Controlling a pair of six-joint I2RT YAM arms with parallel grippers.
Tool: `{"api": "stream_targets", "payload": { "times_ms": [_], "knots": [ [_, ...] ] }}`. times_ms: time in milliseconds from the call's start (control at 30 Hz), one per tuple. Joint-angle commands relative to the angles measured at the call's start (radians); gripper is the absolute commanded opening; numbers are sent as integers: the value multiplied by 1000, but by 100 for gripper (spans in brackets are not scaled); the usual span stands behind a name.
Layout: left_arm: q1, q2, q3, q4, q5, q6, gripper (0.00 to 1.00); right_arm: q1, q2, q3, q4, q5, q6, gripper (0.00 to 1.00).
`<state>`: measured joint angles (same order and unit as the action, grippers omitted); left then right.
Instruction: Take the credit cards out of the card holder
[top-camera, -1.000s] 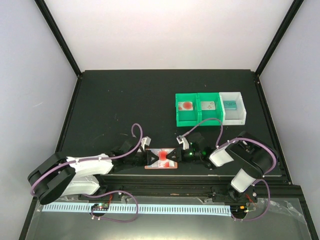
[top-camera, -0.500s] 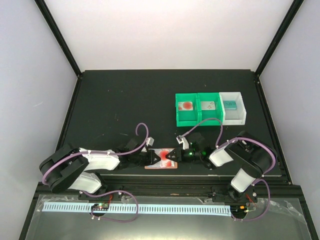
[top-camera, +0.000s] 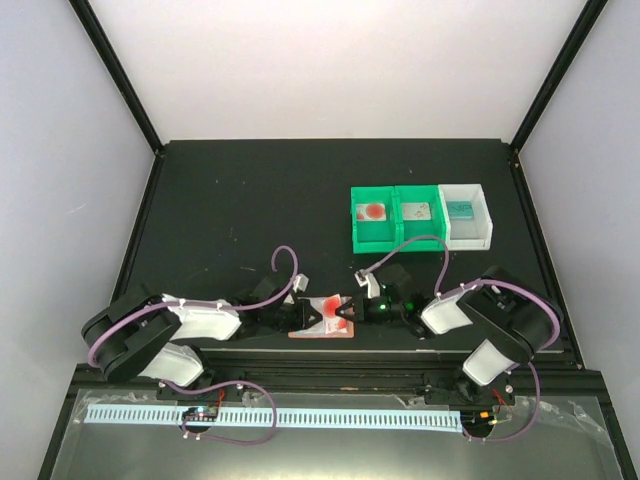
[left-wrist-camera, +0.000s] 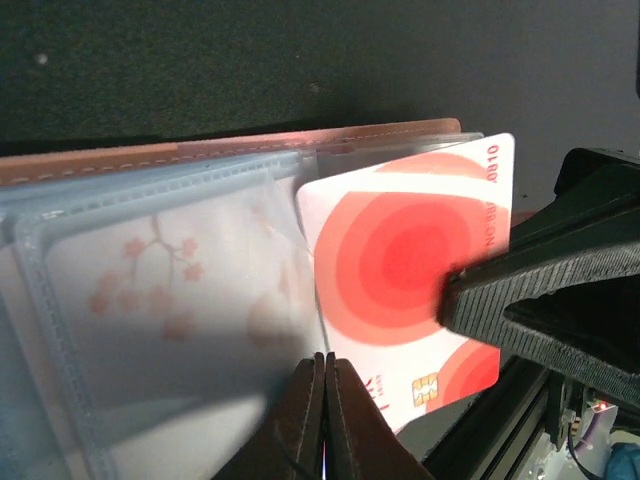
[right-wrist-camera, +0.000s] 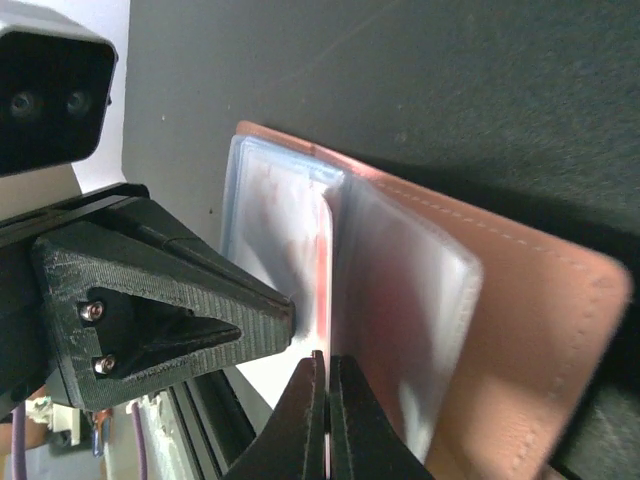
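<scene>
The card holder lies open on the worktop between the arms. The left pincer is closed on its clear pocket. The right pincer is clamped on a red-and-white credit card sticking out of it.

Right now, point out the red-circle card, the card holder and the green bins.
red-circle card (left-wrist-camera: 395, 250): left wrist view, centre of its printed face.
card holder (right-wrist-camera: 540, 340): right wrist view, salmon outer cover.
green bins (top-camera: 372, 240): top external view, front wall.
</scene>
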<state>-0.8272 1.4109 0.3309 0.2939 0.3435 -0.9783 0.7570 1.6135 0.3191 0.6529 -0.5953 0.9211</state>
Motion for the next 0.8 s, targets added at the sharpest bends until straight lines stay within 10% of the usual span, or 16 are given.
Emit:
{"api": "stream_targets", "payload": {
  "times_ms": [0,433,767],
  "knots": [
    [-8,-9,-54,-139,-67,-21,3,-4,-52,-20,-89,76,-31,1],
    [-9,-373,-71,-90,-14,-89,49,-5,-298,-22,-153,17,15,1],
    [-14,-641,-80,-59,-31,-107,54,17,-554,21,-139,-55,142,1]
  ]
}}
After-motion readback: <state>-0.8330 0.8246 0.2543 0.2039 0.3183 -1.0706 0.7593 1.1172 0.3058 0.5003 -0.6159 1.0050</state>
